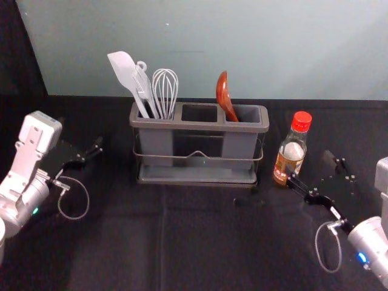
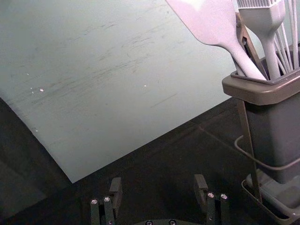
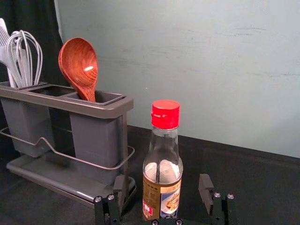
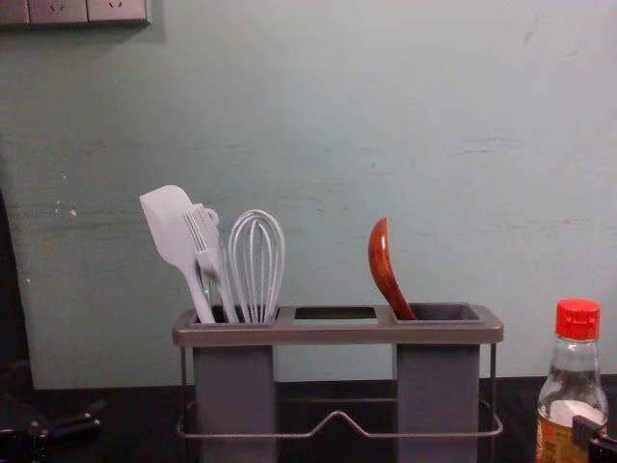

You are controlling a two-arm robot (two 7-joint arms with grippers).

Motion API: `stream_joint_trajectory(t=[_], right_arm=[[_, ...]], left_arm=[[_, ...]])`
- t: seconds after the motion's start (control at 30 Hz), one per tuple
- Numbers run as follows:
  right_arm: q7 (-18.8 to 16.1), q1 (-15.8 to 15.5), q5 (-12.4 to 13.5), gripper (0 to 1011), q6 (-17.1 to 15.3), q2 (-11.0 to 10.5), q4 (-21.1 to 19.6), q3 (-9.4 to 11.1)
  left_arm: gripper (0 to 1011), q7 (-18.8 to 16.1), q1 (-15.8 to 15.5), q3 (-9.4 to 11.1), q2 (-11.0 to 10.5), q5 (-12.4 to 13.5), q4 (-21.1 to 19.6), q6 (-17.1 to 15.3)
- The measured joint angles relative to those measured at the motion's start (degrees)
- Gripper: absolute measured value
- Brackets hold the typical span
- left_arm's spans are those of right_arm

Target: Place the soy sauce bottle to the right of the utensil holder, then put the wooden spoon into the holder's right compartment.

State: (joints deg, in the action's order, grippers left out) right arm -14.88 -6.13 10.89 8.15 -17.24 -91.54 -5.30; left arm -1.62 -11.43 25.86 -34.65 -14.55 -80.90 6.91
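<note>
The soy sauce bottle (image 1: 290, 151) stands upright right of the utensil holder (image 1: 200, 179), a gap between them. My right gripper (image 1: 316, 171) is open at the bottle's near right side. In the right wrist view the bottle (image 3: 162, 164) shows between the spread fingers of the right gripper (image 3: 163, 186), not clamped. A fingertip overlaps the bottle (image 4: 571, 395) in the chest view. The wooden spoon (image 3: 79, 65) leans bowl up in the holder's right compartment (image 3: 110, 97). Left of the holder is my left gripper (image 1: 82, 144), open; the left wrist view shows the left gripper (image 2: 158, 183) holding nothing.
A white spatula (image 1: 125, 71), a brush (image 4: 206, 246) and a whisk (image 1: 165, 91) stand in the holder's left compartment. The middle compartment (image 1: 199, 113) lies between the outer two. A pale wall (image 1: 242, 42) rises behind the black-covered table (image 1: 200, 242).
</note>
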Motion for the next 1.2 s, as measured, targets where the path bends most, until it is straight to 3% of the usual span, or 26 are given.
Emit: stream_joint_trajectory(t=[1.2], right_arm=[[0.0,0.0,0.1,1003,-0.1,0.0,-0.1,0.0]], left_arm=[[1005,0.0,0.0,0.0,0.0,0.0,0.0,0.0]])
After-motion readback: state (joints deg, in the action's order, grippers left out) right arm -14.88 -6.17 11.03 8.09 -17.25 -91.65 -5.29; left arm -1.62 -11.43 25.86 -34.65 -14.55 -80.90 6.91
